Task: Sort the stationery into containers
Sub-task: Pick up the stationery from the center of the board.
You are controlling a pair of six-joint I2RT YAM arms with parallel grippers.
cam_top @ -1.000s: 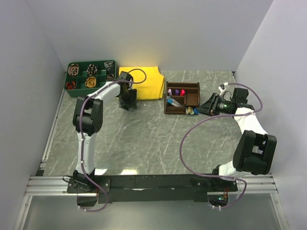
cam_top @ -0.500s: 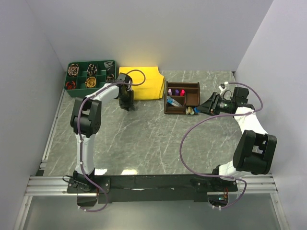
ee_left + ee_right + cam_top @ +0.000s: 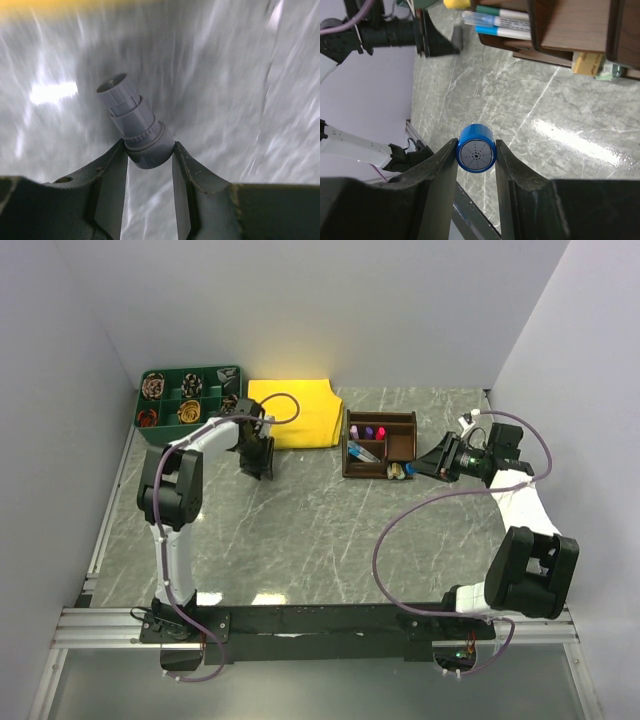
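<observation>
My left gripper (image 3: 258, 466) is just in front of the yellow cloth, left of the dark brown organiser (image 3: 403, 422). In the left wrist view it (image 3: 149, 147) is shut on a grey marker pen (image 3: 131, 119) that points away over the table. My right gripper (image 3: 427, 466) is close to the organiser's right side. In the right wrist view it (image 3: 476, 144) is shut on a blue-capped marker (image 3: 476, 155), seen end on. The organiser (image 3: 570, 30) holds several pens (image 3: 366, 432), with tan (image 3: 587, 62) and green (image 3: 610, 72) erasers in its front slot.
A green tray (image 3: 196, 373) of coiled items stands at the back left. The yellow cloth (image 3: 295, 412) lies beside it. White walls close in the left, back and right. The left arm also shows in the right wrist view (image 3: 395, 35).
My left gripper has swung left and slightly nearer, off the yellow cloth's front edge. The right arm's wrist has shifted slightly; its gripper stays beside the organiser.
</observation>
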